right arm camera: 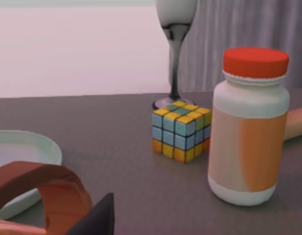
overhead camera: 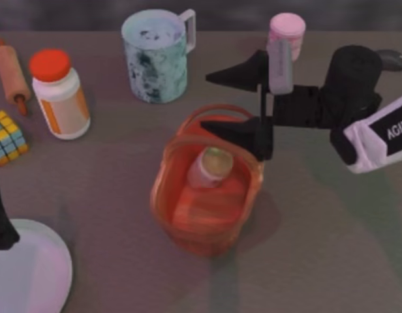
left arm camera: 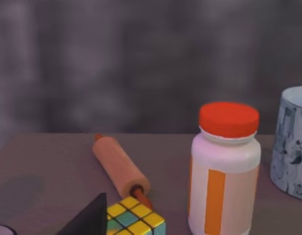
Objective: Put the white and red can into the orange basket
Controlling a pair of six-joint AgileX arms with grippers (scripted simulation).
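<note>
The right gripper (overhead camera: 222, 101) has its two dark fingers spread wide apart and grasps nothing; one fingertip (overhead camera: 217, 76) points toward the marbled mug (overhead camera: 156, 55), the other lies over the far rim of the orange basket (overhead camera: 167, 171); the white and red can (overhead camera: 209, 167) lies tipped inside the basket, gold top toward the camera, below and clear of both fingers, touching neither. Behind the gripper stands a pink-lidded jar (overhead camera: 286, 29). To the table's left are a red-capped white bottle (overhead camera: 60, 95), a rolling pin (overhead camera: 12, 73), a colour cube (overhead camera: 8, 136) and a white plate (overhead camera: 31, 274). The left gripper (overhead camera: 0, 218) sits at the left edge by the plate; whether its fingers are parted cannot be told.
</note>
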